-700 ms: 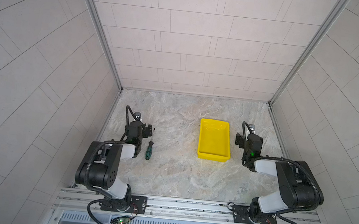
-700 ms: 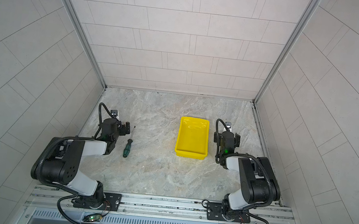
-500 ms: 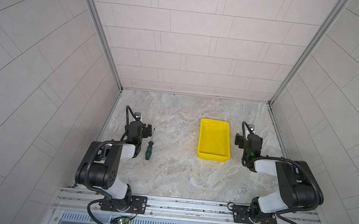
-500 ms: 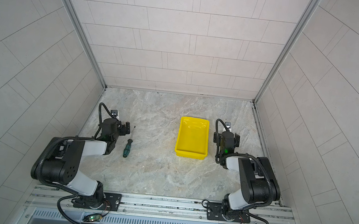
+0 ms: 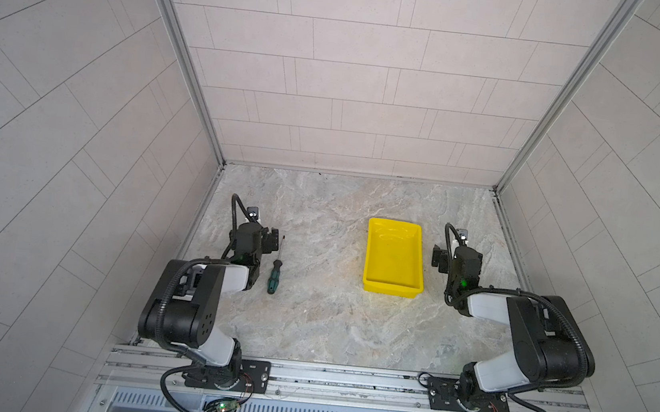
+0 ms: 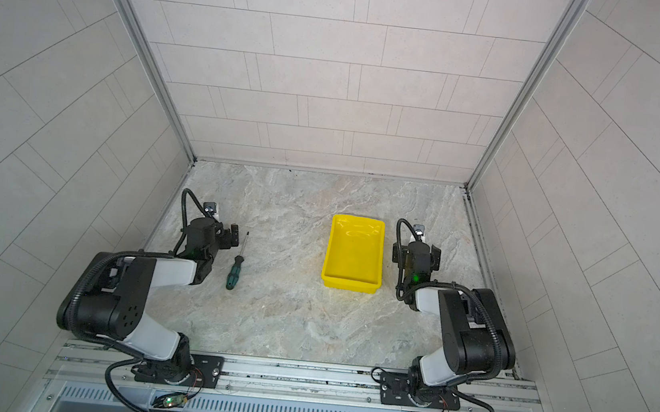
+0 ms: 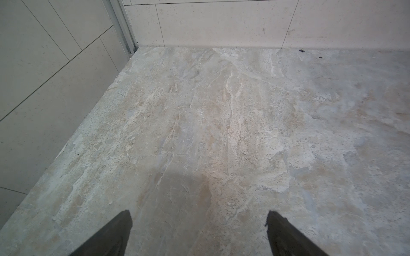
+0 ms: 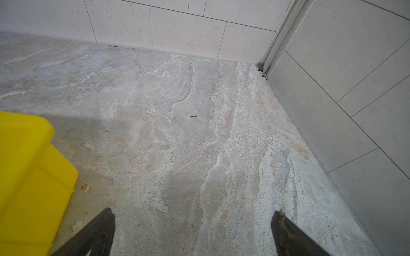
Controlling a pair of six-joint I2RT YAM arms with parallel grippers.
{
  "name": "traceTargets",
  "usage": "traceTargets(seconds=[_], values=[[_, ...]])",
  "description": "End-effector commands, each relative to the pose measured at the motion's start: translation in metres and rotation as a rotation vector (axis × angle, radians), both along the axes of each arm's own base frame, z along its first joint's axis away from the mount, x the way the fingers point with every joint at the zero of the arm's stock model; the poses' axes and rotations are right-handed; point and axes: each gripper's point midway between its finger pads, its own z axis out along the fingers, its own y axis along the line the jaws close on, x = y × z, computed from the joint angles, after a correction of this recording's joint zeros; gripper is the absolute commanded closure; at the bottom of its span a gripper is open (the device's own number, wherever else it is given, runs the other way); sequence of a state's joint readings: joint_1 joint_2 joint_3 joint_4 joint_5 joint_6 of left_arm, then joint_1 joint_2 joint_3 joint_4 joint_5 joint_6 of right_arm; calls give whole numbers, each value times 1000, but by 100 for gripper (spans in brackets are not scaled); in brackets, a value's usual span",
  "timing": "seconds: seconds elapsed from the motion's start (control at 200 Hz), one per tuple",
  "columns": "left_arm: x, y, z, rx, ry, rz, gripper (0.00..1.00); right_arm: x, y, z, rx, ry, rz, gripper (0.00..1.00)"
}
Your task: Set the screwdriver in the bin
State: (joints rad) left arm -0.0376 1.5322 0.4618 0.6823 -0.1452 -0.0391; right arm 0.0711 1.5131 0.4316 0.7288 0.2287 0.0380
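In both top views the screwdriver [image 5: 274, 271] lies flat on the stone table [image 5: 308, 317], with its handle toward the robot and its thin shaft pointing at the back wall. It sits just beside the left gripper [image 5: 253, 235], on that gripper's inner side and not touching it. The yellow bin [image 5: 392, 291] stands well apart to the right, empty, next to the right gripper [image 5: 458, 257].

The left wrist view shows two dark fingertips [image 7: 121, 223] spread wide with only bare table between them. The tool is out of this view.

In the right wrist view the fingers are likewise wide apart and hold nothing, with a corner of the bin at the side.

The tool looks light and stiff, and its round handle will probably roll. The thick handle looks the best place to pinch, across its width, since the narrow shaft would likely slip.
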Motion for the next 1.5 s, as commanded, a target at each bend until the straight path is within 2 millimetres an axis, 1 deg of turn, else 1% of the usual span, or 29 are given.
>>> traceTargets(seconds=[0.0,0.39,0.46,0.591,0.641,0.696,0.736,0.821,0.841,0.886,0.916,0.941,0.946,0.961,1.011,1.056,1.116,1.206,1.291,1.366,1.411,1.496], values=[[2,1,4,19,-6,4,0,0,-1,0,6,3,-6,0],[0,4,5,18,-13,11,0,0,0,0,8,2,-6,0],[-1,11,8,23,-3,60,0,0,-1,0,7,3,-6,0],[0,10,17,30,5,58,4,-1,-1,1,7,-7,-5,0],[-2,16,26,34,24,108,2,-2,1,8,9,-14,4,0],[-5,21,36,24,60,146,0,-5,-4,21,17,0,-25,0],[-5,19,46,6,71,148,0,-7,-6,31,33,18,-37,0],[-14,20,66,-74,97,206,0,-16,-5,48,87,22,-52,0],[-15,16,70,-100,103,194,0,-19,-4,56,106,19,-59,0],[-14,0,80,-153,127,116,0,-23,0,69,150,25,-51,0],[-14,-11,86,-187,147,64,0,-26,7,76,177,30,-16,0],[-16,-18,89,-210,163,33,0,-30,12,78,194,38,6,0],[-16,-19,89,-216,166,30,0,-31,12,78,198,39,11,0],[-17,-22,91,-230,172,23,0,-29,15,93,209,14,24,0],[-21,-26,95,-259,202,25,0,-35,18,105,244,8,32,0],[-30,-29,94,-264,253,37,0,-41,21,115,275,9,34,0],[-41,-32,90,-244,311,46,0,-49,25,122,278,48,58,0],[-63,-36,86,-180,394,74,0,-58,27,129,292,104,58,0],[-85,-41,79,-183,468,72,1,-62,34,134,307,137,93,0],[-100,-49,68,-235,508,47,6,-64,37,135,302,148,117,0],[-107,-51,63,-257,522,57,13,-64,38,132,306,156,125,0],[-118,-55,46,-282,564,57,18,-64,45,124,322,179,155,0]])
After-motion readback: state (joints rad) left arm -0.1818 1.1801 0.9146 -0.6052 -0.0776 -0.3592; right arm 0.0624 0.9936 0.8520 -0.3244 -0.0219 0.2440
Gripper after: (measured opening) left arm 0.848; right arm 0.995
